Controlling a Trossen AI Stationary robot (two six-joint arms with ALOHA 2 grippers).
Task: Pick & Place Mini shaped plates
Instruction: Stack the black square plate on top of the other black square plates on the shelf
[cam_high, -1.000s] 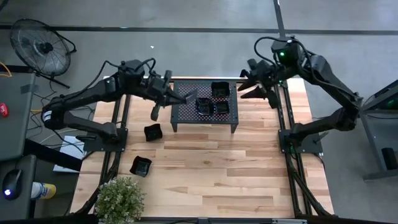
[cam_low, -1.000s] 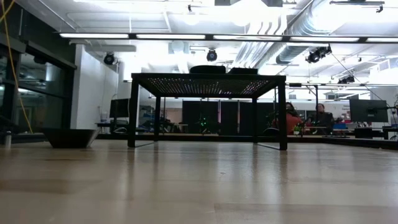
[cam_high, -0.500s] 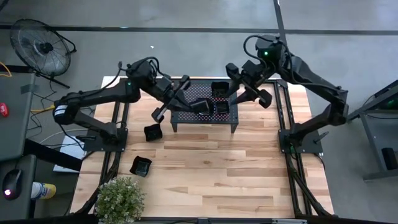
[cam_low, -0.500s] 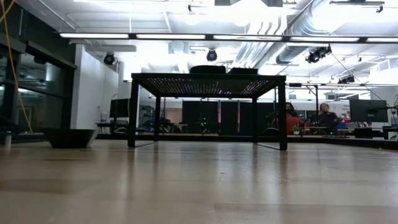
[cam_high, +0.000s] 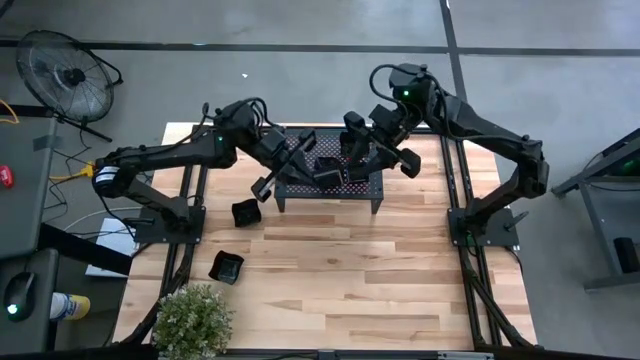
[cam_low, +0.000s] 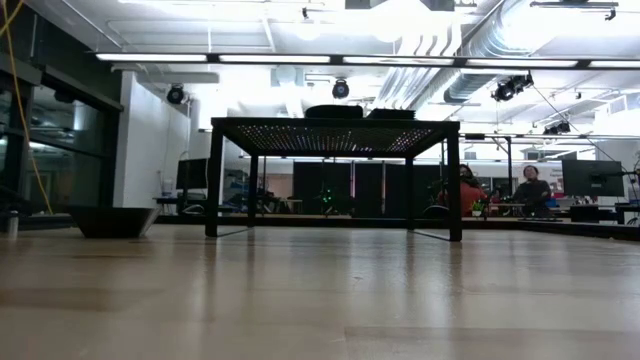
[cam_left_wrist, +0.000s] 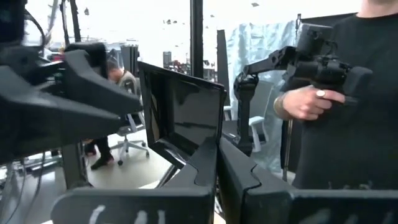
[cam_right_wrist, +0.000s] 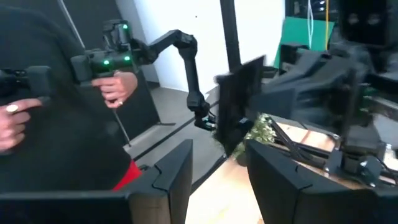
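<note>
Both arms have swung in over the rack at upper centre, the left hand clamped on a plate, the right hand part-open beside it; crowded so close, they risk colliding and dropping it.

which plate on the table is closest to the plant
The lone plate beside the plant; the second plate lies up by the rack's leg.
</note>
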